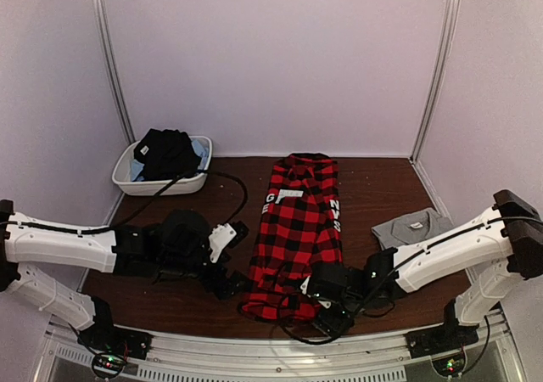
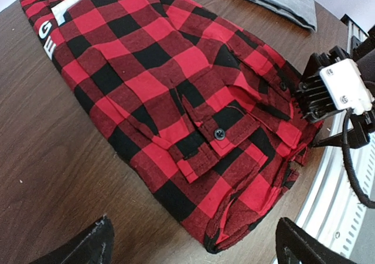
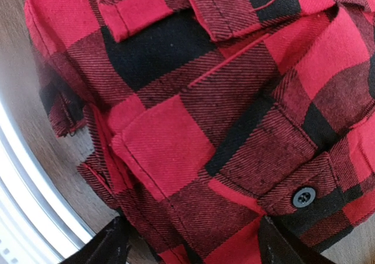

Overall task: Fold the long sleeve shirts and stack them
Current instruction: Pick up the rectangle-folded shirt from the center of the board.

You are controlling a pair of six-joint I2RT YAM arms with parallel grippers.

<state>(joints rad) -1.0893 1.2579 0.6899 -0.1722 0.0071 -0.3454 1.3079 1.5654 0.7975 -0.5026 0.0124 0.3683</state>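
Left gripper (image 2: 193, 234) and right gripper (image 3: 193, 229) gape apart; the flannel shirt (image 1: 299, 229) lies between them.

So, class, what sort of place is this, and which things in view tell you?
Probably a robot lab test booth: plain white walls close in a brown table, two white robot arms are mounted on a metal rail at its near edge, and a red-and-black check shirt lies between them.

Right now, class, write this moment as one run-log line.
flannel shirt: folded lengthwise, flat | grey shirt: folded, to its right | left gripper: open, near hem | right gripper: open, over hem
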